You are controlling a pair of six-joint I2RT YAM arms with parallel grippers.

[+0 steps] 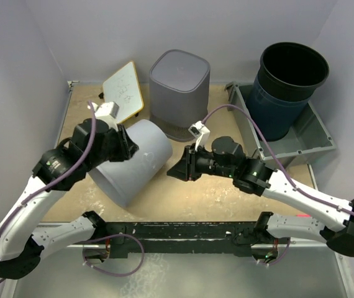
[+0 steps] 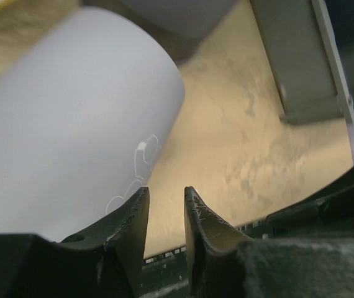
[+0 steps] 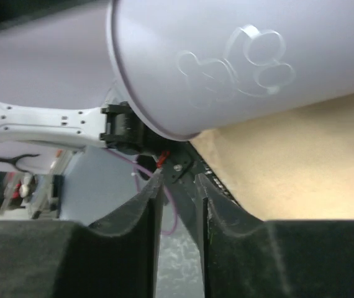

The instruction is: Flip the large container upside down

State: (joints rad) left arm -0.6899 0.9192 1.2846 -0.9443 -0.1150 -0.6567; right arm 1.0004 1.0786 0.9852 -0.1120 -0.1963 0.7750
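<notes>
The large container (image 1: 133, 162) is a pale lavender bin with a mouse outline on its wall. It lies tilted on its side on the tan table, its wide rim toward the lower left. My left gripper (image 1: 129, 149) is moving just above its upper left wall; in the left wrist view the gripper (image 2: 166, 192) has a narrow gap and holds nothing, with the bin (image 2: 71, 124) to its left. My right gripper (image 1: 172, 172) sits just right of the bin, high above the table. In the right wrist view the gripper (image 3: 180, 180) is narrowly open and empty, below the bin (image 3: 239, 62).
A dark grey bin (image 1: 179, 93) stands right behind the lavender one. A small whiteboard (image 1: 124, 90) leans at the back left. A dark blue bucket (image 1: 287, 87) stands in a grey tray (image 1: 317, 146) at the right; the tray also shows in the left wrist view (image 2: 301, 56).
</notes>
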